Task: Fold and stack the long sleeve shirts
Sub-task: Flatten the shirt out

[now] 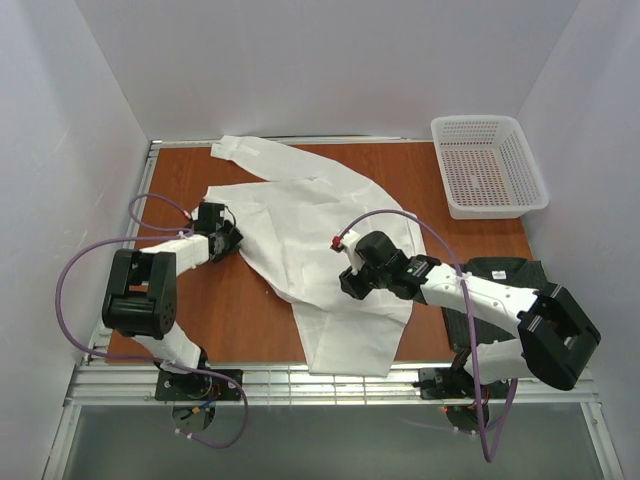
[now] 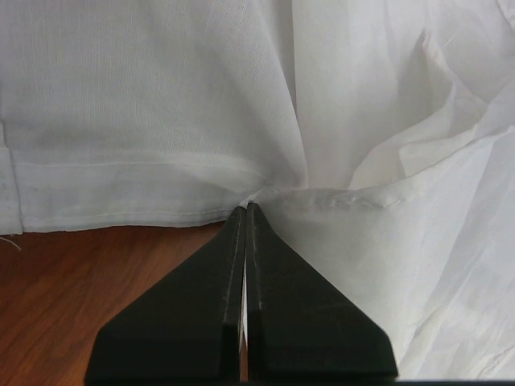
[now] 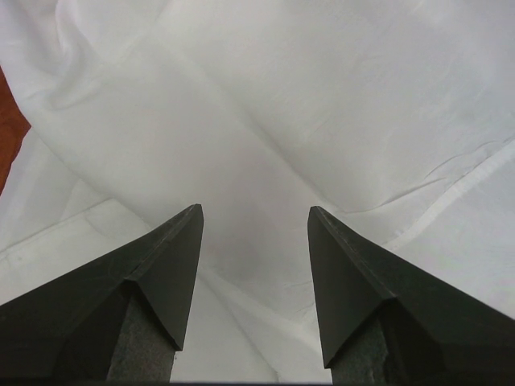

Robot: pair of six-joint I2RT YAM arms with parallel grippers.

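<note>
Left arm [image 1: 185, 245] reaches low, jaws clamping white shirt [image 1: 300, 225]; right arm [image 1: 470, 290] hovers, jaws apart.

Dark shirt [image 1: 504, 270] mostly under right arm [image 1: 470, 292]

White-black arms [image 1: 480, 295]; purple cables [image 1: 98, 244]; black wedge tool fingers [image 2: 185, 322]

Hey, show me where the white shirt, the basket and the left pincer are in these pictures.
white shirt [image 1: 305, 235], top view, on the middle of its body.
basket [image 1: 497, 208], top view, on its near wall.
left pincer [image 2: 245, 207], left wrist view, at the closed tips on the shirt's hem.
</note>
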